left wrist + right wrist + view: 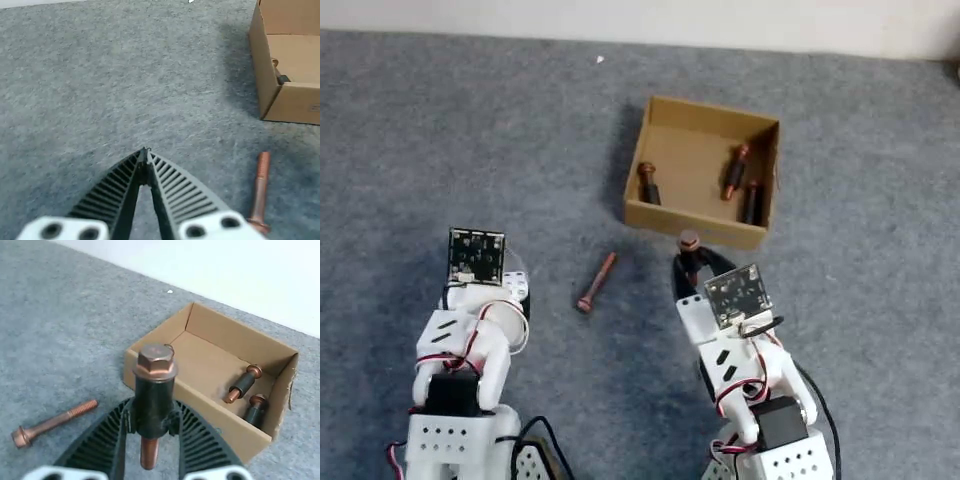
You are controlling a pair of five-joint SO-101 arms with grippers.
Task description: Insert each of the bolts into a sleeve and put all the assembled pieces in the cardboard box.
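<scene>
From above, our right claw [690,268] pinches a sleeved bolt [688,242] upright, the box [695,226] just ahead of it. A loose bolt [597,282] lies to its left, between the arms, slanting boxward. Left wrist view: our left claw [144,155] is pressed together, empty, that bolt close on its right. Right wrist view: the box opens straight ahead, so we judge a short forward carry suffices. We read no writing.

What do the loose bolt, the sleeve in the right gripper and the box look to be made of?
The loose bolt: metal, probably copper-plated; reddish shine, threaded tip. The sleeve in the right gripper: matte black, perhaps rubber or plastic; no glint. The box: plain brown cardboard, raw edges.
</scene>
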